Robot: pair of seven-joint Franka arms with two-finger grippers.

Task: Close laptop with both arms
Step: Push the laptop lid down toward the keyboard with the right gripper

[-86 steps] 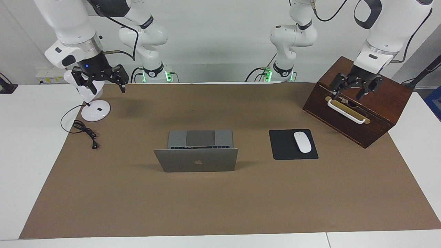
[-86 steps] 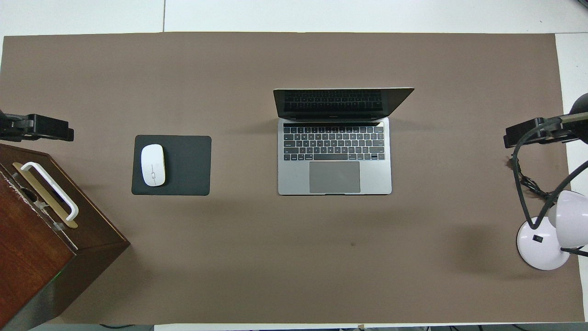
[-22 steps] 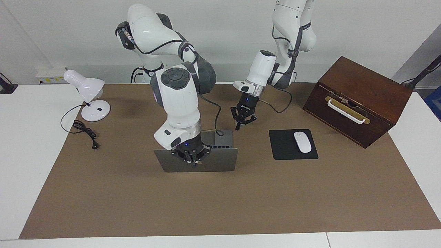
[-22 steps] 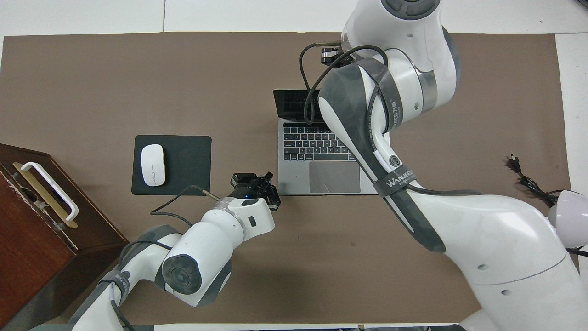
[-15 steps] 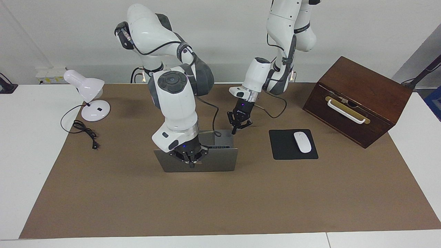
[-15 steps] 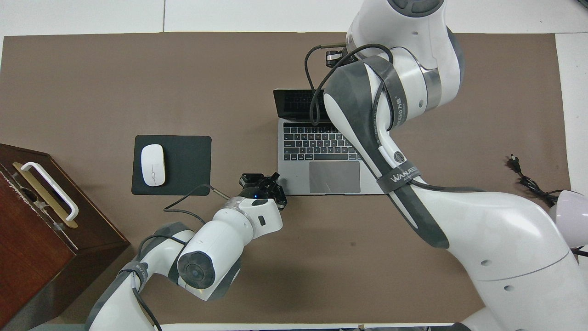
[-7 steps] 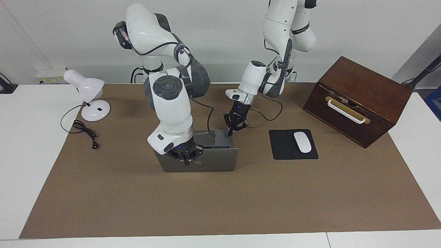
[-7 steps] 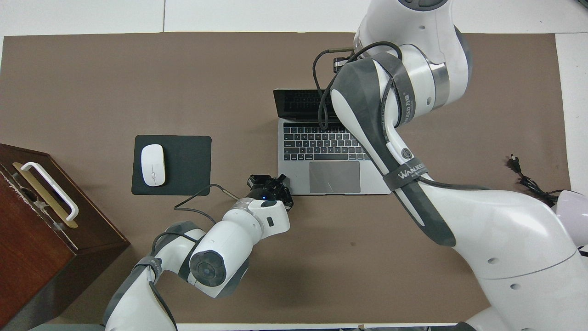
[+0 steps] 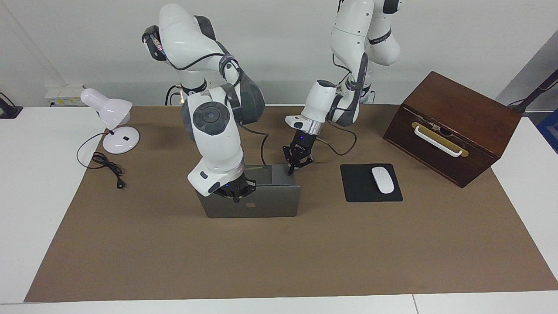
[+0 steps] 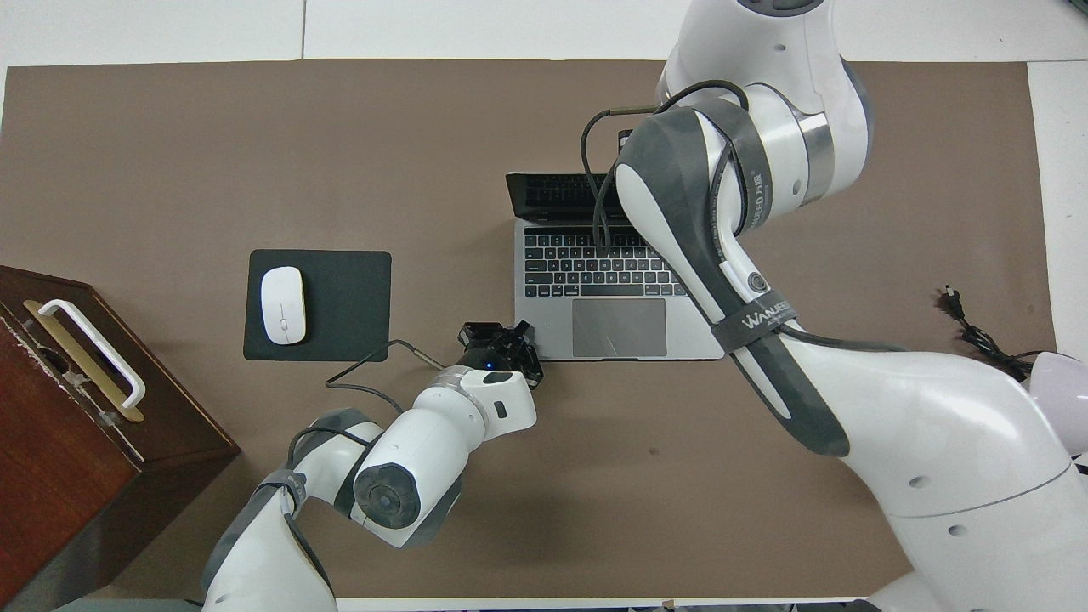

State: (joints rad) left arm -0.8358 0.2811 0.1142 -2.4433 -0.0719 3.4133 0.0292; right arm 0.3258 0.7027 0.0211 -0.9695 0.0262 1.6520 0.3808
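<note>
The silver-grey laptop (image 9: 270,203) stands open in the middle of the brown mat, its apple logo facing away from the robots. Its keyboard deck (image 10: 586,263) shows in the overhead view. My right gripper (image 9: 236,198) is shut and rests on the top edge of the lid, near the right arm's end. In the overhead view it is hidden under its own arm. My left gripper (image 9: 290,170) is shut and points down at the corner of the deck nearest the robots, toward the left arm's end. It also shows in the overhead view (image 10: 503,338).
A black mouse pad (image 9: 359,189) with a white mouse (image 9: 382,179) lies beside the laptop toward the left arm's end. A brown wooden box (image 9: 462,122) stands past it. A white desk lamp (image 9: 114,131) and its cable (image 9: 109,168) sit toward the right arm's end.
My right gripper has moved back toward the robots along the lid's top, and the lid leans a little more over the keyboard. My left gripper has come down to the deck's corner.
</note>
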